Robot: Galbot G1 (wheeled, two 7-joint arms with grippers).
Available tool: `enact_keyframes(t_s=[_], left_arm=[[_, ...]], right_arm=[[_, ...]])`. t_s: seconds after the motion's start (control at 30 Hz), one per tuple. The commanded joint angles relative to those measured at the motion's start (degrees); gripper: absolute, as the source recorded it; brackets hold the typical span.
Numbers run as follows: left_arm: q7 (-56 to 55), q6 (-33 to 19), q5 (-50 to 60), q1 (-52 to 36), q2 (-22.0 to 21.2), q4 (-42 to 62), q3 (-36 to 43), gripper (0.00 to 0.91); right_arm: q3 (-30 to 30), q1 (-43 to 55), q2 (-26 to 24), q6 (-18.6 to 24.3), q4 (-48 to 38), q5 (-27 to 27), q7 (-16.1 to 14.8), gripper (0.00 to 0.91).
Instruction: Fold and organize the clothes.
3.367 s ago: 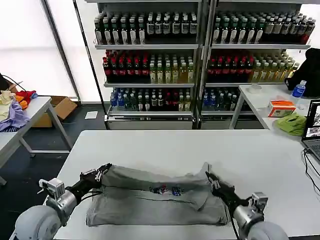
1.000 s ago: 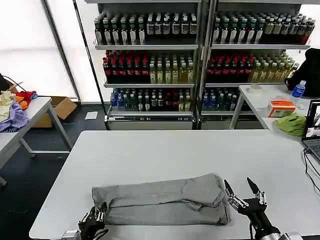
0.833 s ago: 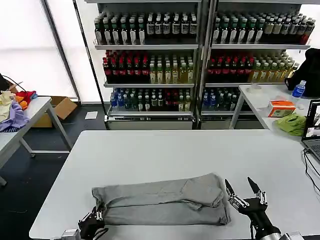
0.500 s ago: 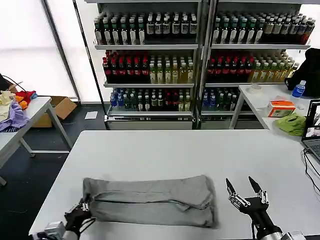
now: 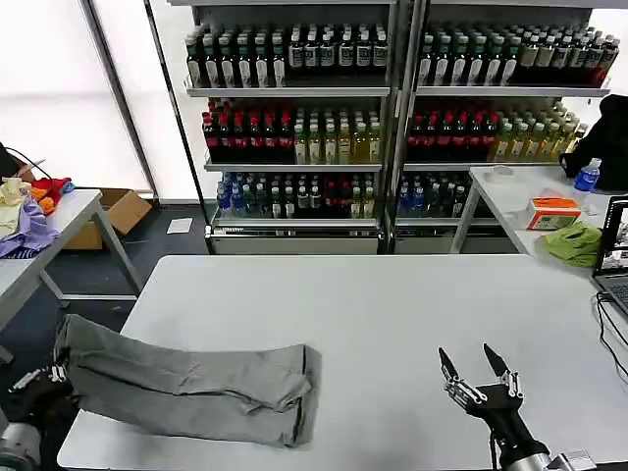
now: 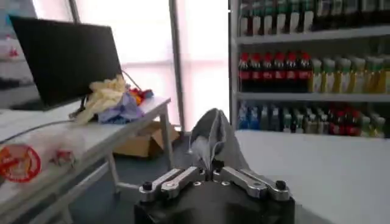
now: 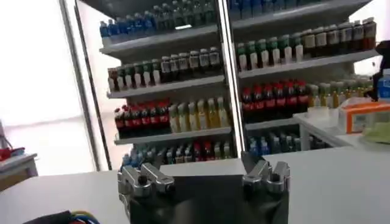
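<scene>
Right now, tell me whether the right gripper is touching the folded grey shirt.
Apart. Head view: right gripper hovers open, bare table between it and the shirt.

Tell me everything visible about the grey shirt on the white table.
The grey shirt is soft, cotton-looking cloth folded into a long wrinkled band. It lies slanted across the white table's near left corner, one end hanging past the edge. The left gripper is shut on that end; nothing else touches it.

Black wrist housings, silver screw-studded finger links. Slim black-tipped fingers (image 5: pixel 488 358) on the right gripper (image 5: pixel 471 364). Left gripper (image 6: pixel 214 170) likewise silver-linked.
</scene>
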Motion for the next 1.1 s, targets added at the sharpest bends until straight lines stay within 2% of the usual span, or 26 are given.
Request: enact_keyframes(t_s=[0.03, 0.3, 0.63, 0.77, 0.8, 0.87, 0.93, 1.1], left_arm=[[-2.76, 5.14, -6.39, -6.09, 6.0, -10.33, 15.29, 0.04], [-6.65, 5.08, -7.12, -7.17, 3.46, -10.8, 38.29, 0.04], [-7.17, 4.12, -4.58, -8.85, -1.76, -5.82, 47.46, 0.03], [-7.07, 4.1, -1.74, -7.62, -3.98, -5.32, 50.26, 0.06], [-7.03, 4.09, -0.18, -7.48, -5.09, -4.2, 51.22, 0.907], [-7.07, 4.53, 1.39, -8.23, -6.54, -2.18, 52.1, 0.907], [-9.15, 7.11, 1.3, -9.64, -7.98, -0.1, 52.29, 0.907], [-9.29, 6.7, 0.19, -10.37, -9.05, -0.78, 51.71, 0.907]], right_arm=[[-0.12, -0.26, 0.17, 0.14, 0.32, 0.02, 0.02, 0.907], [-0.65, -0.33, 2.2, -0.06, 0.98, -0.51, 0.07, 0.907], [-0.57, -0.61, 2.63, -0.63, 1.06, -0.67, 0.15, 0.907], [-0.69, -0.55, 2.91, -0.81, 1.05, -0.83, 0.08, 0.907], [-0.73, -0.56, 3.02, -0.8, 1.03, -1.15, 0.04, 0.907], [-0.84, -0.69, 3.23, -0.79, 1.38, -1.12, -0.02, 0.907], [-0.69, -0.83, 3.53, -0.85, 1.84, -0.95, 0.02, 0.907], [-0.93, -0.91, 3.57, -0.95, 2.28, -0.95, -0.01, 0.907]])
